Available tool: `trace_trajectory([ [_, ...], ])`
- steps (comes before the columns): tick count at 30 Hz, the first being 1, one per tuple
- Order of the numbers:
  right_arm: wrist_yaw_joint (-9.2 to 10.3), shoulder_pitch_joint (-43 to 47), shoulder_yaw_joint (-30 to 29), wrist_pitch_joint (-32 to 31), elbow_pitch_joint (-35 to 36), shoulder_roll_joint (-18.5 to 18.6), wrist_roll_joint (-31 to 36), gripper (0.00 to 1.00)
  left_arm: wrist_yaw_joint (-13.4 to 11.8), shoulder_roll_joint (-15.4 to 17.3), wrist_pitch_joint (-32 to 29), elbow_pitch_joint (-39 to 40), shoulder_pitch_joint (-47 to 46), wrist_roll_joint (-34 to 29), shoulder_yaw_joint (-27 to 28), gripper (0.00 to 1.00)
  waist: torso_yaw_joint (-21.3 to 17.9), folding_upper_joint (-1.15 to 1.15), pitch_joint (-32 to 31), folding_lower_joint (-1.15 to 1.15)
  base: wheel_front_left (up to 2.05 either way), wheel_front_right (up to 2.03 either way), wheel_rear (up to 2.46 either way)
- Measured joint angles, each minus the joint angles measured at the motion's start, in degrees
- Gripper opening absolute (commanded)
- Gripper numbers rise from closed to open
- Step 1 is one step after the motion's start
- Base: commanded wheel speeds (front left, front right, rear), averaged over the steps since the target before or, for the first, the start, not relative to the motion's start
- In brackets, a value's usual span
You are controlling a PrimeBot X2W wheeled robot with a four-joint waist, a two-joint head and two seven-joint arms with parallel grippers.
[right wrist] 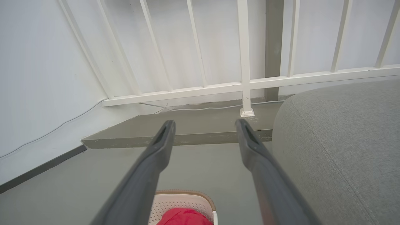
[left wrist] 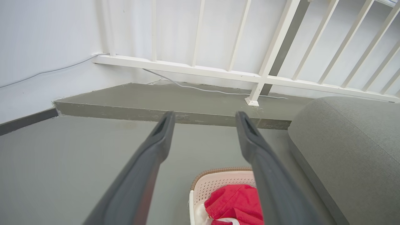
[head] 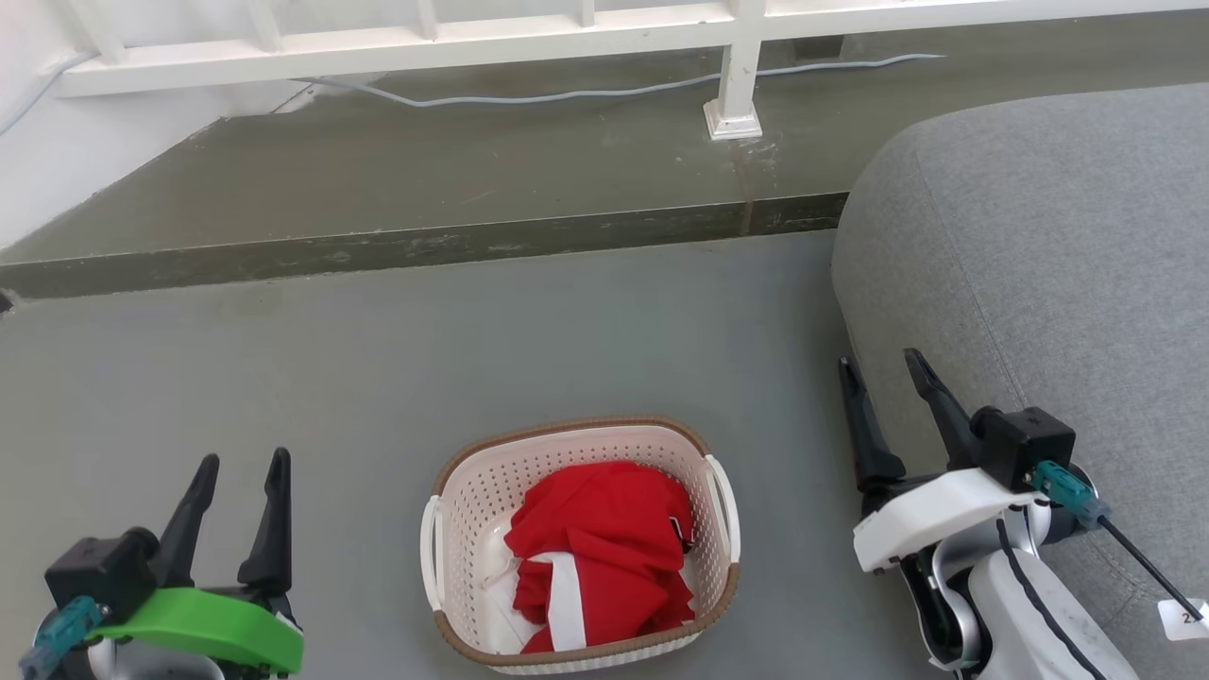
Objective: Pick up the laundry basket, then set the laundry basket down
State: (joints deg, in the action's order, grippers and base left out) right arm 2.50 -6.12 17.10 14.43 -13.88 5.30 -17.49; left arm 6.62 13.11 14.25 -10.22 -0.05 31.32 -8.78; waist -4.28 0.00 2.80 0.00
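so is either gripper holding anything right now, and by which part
Nothing is held. The left gripper and the right gripper are both open and empty, apart from the laundry basket, which sits on the floor between them.

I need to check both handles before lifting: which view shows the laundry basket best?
The head view: the whole laundry basket shows, both white handles and red clothing inside. The left wrist view catches one end; the right wrist view, a rim sliver.
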Motion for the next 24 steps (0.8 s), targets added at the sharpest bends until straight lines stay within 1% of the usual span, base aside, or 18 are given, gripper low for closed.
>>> trace_trajectory([
  [14, -1.0, 0.8, -0.9, 0.0, 0.0, -0.6, 0.9, 1.0, 0.5, -1.2, 0.0, 0.2, 0.6, -0.9, 1.1, 1.0, -0.3, 0.0, -0.1, 0.0, 0.0, 0.0, 0.0],
  [15, -1.01, 0.8, -1.1, 0.0, 0.0, -0.7, 0.9, 0.0, 0.5, -1.2, 0.0, 0.3, 0.6, -0.9, 1.1, 0.0, -0.3, 0.0, -0.1, 0.0, 0.0, 0.0, 0.0],
  [21, -0.98, 3.1, -0.8, -0.1, -2.7, -1.4, 0.6, 0.0, 0.5, -3.2, -0.1, -2.4, 1.2, -0.7, 0.4, 0.0, -0.4, 0.0, -0.1, 0.0, 0.0, 0.0, 0.0],
  [24, -1.0, 3.4, -1.0, -0.1, -2.6, -1.4, -0.4, 0.0, 0.5, -3.3, -0.5, -2.5, 1.4, 0.4, 0.4, 0.0, -0.3, 0.0, -0.1, 0.0, 0.0, 0.0, 0.0],
])
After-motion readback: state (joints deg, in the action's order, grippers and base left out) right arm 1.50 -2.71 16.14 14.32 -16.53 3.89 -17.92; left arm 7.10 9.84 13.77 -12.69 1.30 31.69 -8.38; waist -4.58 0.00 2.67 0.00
